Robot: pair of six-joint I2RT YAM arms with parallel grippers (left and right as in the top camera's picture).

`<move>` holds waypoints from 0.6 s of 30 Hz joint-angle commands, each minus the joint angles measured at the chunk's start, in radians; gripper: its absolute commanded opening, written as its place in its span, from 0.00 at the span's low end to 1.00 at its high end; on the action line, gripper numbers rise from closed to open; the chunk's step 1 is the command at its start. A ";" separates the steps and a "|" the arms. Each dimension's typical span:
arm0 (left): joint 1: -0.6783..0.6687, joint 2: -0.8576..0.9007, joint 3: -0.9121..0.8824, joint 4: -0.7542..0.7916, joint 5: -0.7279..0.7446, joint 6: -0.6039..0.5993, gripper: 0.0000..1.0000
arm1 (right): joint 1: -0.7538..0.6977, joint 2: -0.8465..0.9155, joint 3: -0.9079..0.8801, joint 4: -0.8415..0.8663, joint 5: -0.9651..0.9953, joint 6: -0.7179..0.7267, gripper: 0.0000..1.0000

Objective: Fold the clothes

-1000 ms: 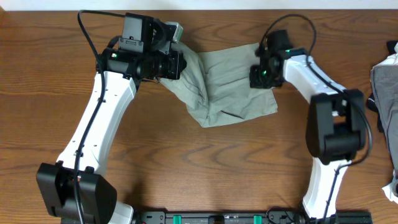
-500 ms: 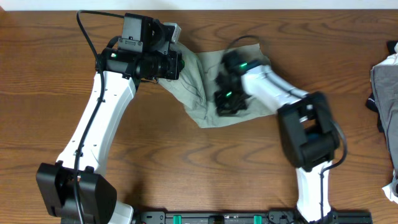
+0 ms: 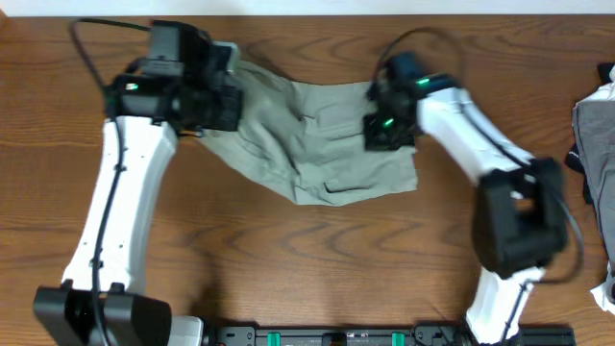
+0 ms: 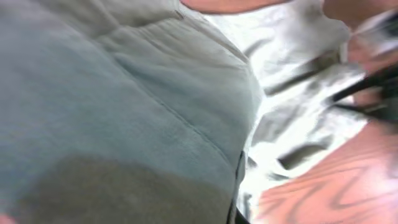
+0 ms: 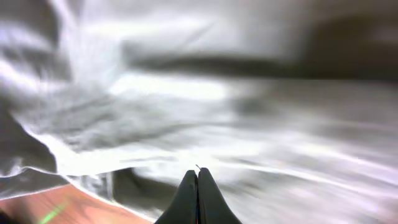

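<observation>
**Right claw (image 3: pixel 381 128) clenched at the clothes (image 3: pixel 317 144), left claw (image 3: pixel 221 96) clenched too**

Presses its two dark fingertips (image 5: pixel 189 199) flat together in the right wrist view, with pale creased fabric filling everything beyond them and a sliver of wood at the lower left. Cannot tell whether any fabric is caught between the tips. Sits, seen from overhead, on the upper right edge of the clothes.

On the left side, mostly khaki fabric pressed close against the wrist camera, a stitched seam running across it, the fingers mostly covered. Clenched. Meets the upper left corner of the clothes, seen from overhead.

Clothes: spread on the brown wooden table (image 3: pixel 317 259) between the two arms, grey-green and creased. Upper edge stretched from one claw to the other. Lower edge slanting down from the left claw to a hem nearer the right arm. Well apart from a grey cloth (image 3: pixel 596 125) at the table's right edge.
</observation>
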 commanded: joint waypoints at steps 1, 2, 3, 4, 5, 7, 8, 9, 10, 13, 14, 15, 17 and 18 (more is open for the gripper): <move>0.019 -0.024 0.036 0.012 -0.049 0.118 0.06 | -0.050 -0.081 0.013 0.002 -0.004 -0.028 0.01; 0.019 -0.024 0.040 0.019 -0.049 0.132 0.06 | -0.064 -0.092 0.013 -0.001 -0.006 -0.026 0.01; 0.019 -0.024 0.047 0.026 -0.050 0.141 0.06 | -0.076 -0.100 0.013 -0.005 -0.007 -0.026 0.01; 0.019 -0.024 0.054 0.030 -0.055 0.152 0.06 | -0.084 -0.106 0.013 -0.010 -0.008 -0.026 0.01; 0.019 -0.024 0.068 0.031 -0.093 0.153 0.06 | -0.090 -0.109 0.013 -0.014 -0.010 -0.026 0.01; 0.019 -0.024 0.094 0.031 -0.136 0.153 0.06 | -0.093 -0.110 0.013 -0.026 -0.010 -0.019 0.01; 0.019 -0.024 0.107 0.037 -0.129 0.151 0.06 | -0.093 -0.110 0.013 -0.032 -0.010 -0.018 0.01; 0.017 -0.024 0.113 0.046 -0.106 0.141 0.06 | -0.092 -0.110 0.013 -0.035 -0.010 -0.018 0.01; 0.011 -0.024 0.114 0.056 -0.076 0.129 0.06 | -0.092 -0.110 0.013 -0.036 -0.010 -0.018 0.01; -0.024 -0.009 0.110 0.081 -0.032 0.061 0.06 | -0.092 -0.110 0.013 -0.035 -0.010 -0.018 0.01; -0.040 0.002 0.110 0.088 -0.032 0.035 0.06 | -0.092 -0.110 0.013 -0.035 -0.010 -0.018 0.01; -0.060 0.019 0.110 0.092 -0.031 0.014 0.06 | -0.092 -0.110 0.013 -0.035 -0.009 -0.018 0.01; -0.105 0.060 0.110 0.098 -0.029 -0.010 0.06 | -0.092 -0.110 0.013 -0.036 -0.010 -0.018 0.01; -0.131 0.090 0.110 0.106 -0.028 -0.037 0.06 | -0.092 -0.110 0.013 -0.036 -0.010 -0.018 0.01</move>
